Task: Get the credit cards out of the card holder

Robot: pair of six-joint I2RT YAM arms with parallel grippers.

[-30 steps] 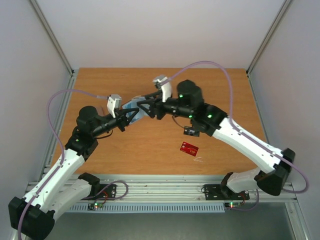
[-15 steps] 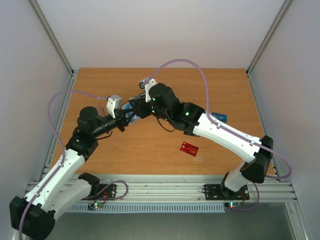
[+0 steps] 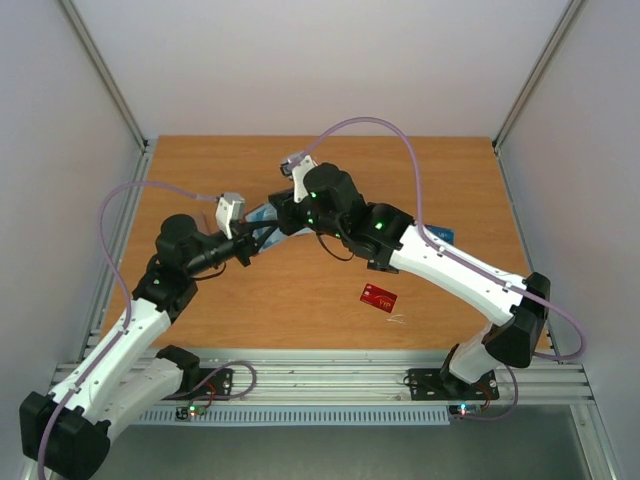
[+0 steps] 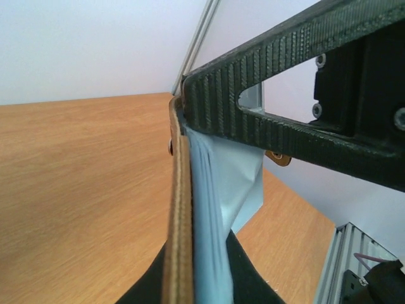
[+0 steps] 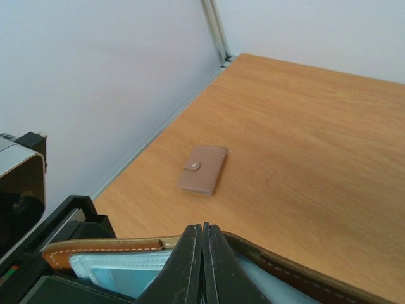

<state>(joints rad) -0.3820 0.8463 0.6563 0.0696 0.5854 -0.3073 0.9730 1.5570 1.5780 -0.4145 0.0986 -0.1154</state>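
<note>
left gripper point(image 3: 262, 232) clamps the open card holder point(image 4: 179, 209). right gripper point(image 5: 202, 244) is pinched closed at its pocket; credit card unseen. best to pull straight along the pocket, holder steady.

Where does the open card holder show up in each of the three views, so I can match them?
Top external: card holder mid-table, where the two arms meet.
Left wrist: card holder at centre, edge-on, brown outside left, pale blue lining right.
Right wrist: card holder open along the bottom edge, not the closed wallet beyond.
Shared landmark: the wooden table, seen in all three.
</note>
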